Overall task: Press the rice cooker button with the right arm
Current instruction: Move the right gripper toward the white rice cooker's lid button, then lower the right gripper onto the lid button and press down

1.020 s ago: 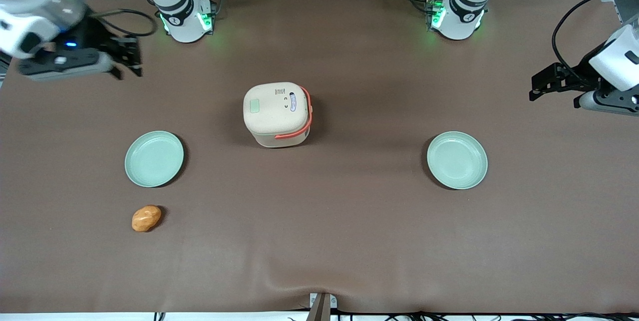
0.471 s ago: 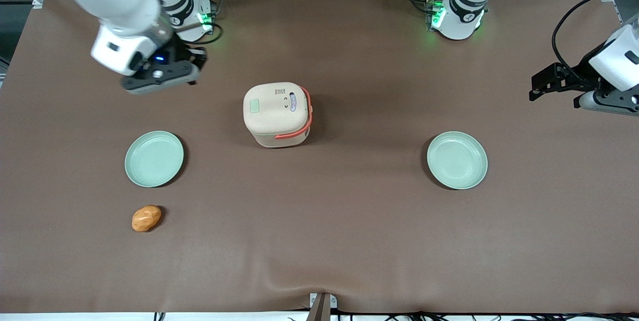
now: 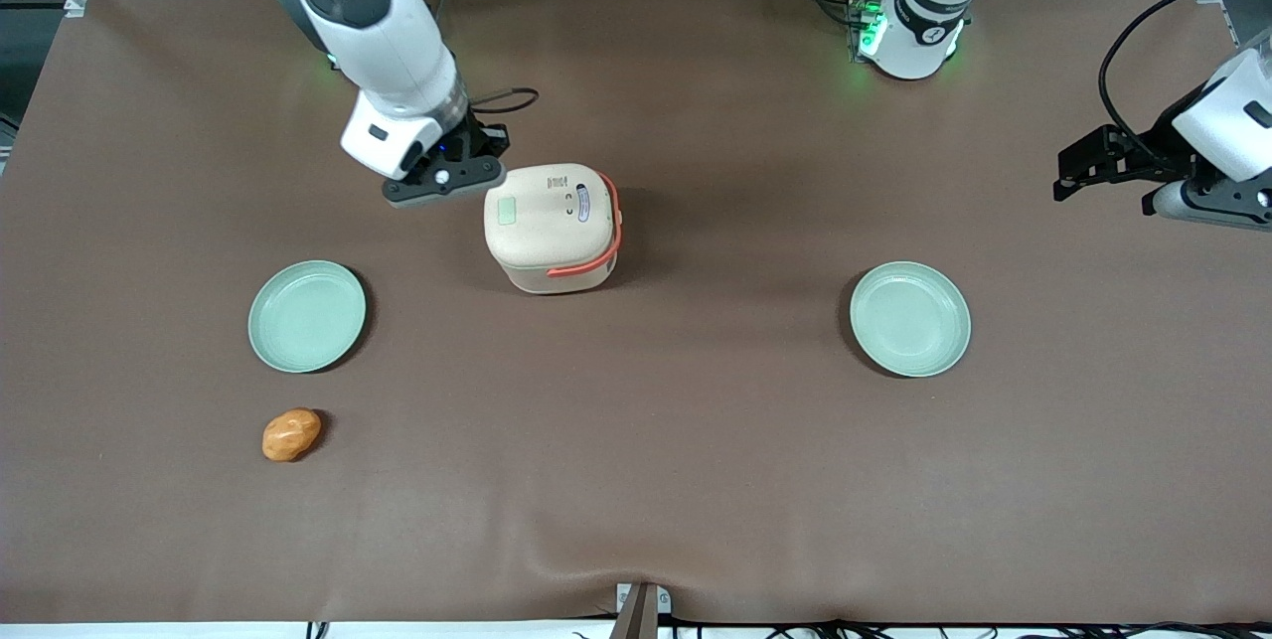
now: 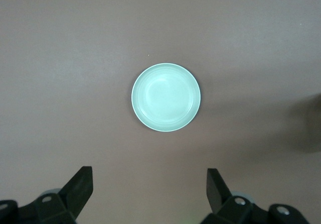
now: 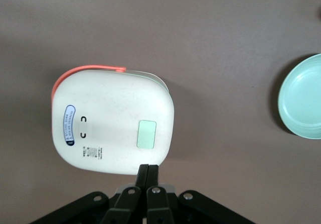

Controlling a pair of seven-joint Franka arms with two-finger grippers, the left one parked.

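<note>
While the press itself is not yet made, the black two-finger gripper (image 5: 148,176) of the white jointed right arm (image 3: 383,33) hangs just beside the small cream rounded-square rice cooker (image 3: 552,225), toward the working arm's end of the table, apparently not touching it. Fingers (image 5: 153,176) pressed together, nothing held. Left to do, likely: move over the lid and push down on the pale green square button (image 5: 146,134). Cooker stands upright mid-table, lid closed, coral-orange handle (image 3: 608,239) folded down around the lid, small printed label and two dark marks on the lid. Pale green round plate (image 3: 306,315) near the cooker, nearer the front camera.
</note>
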